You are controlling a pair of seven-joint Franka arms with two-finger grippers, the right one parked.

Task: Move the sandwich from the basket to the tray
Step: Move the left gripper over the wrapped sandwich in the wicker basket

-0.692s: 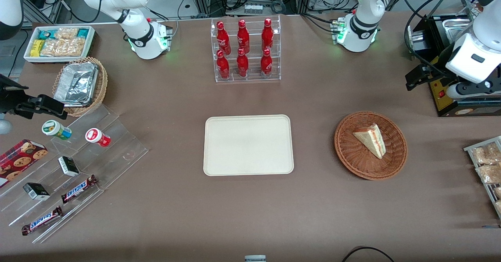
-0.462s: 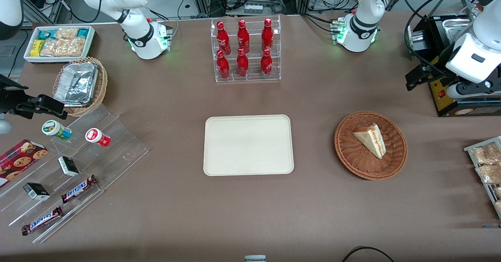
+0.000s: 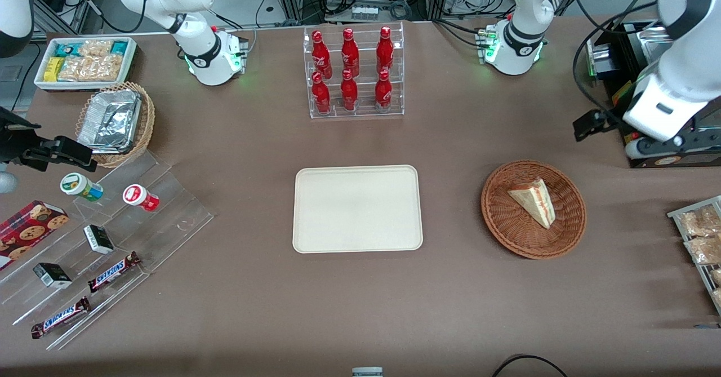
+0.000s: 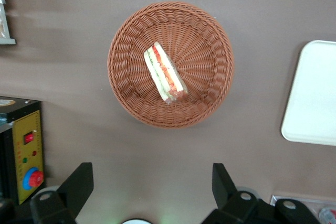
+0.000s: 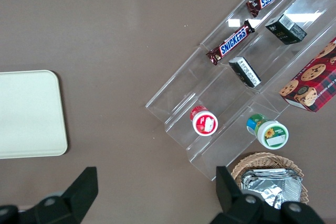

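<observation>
Item: sandwich, lying in the wicker basket, right of centre in your front view, beside the empty tray. Long axis runs diagonally across the bowl. Pincer: raised above the worktop, short of the basket, fingers spread wide, holding nothing. You need it over the wedge, fingers straddling the narrow width.

Reddish-brown woven basket is holding a pale sandwich showing red and green layers. Cream tray is lying on the brown bench. Black-fingered pincer is hovering, fingers spread, short of the basket.
</observation>
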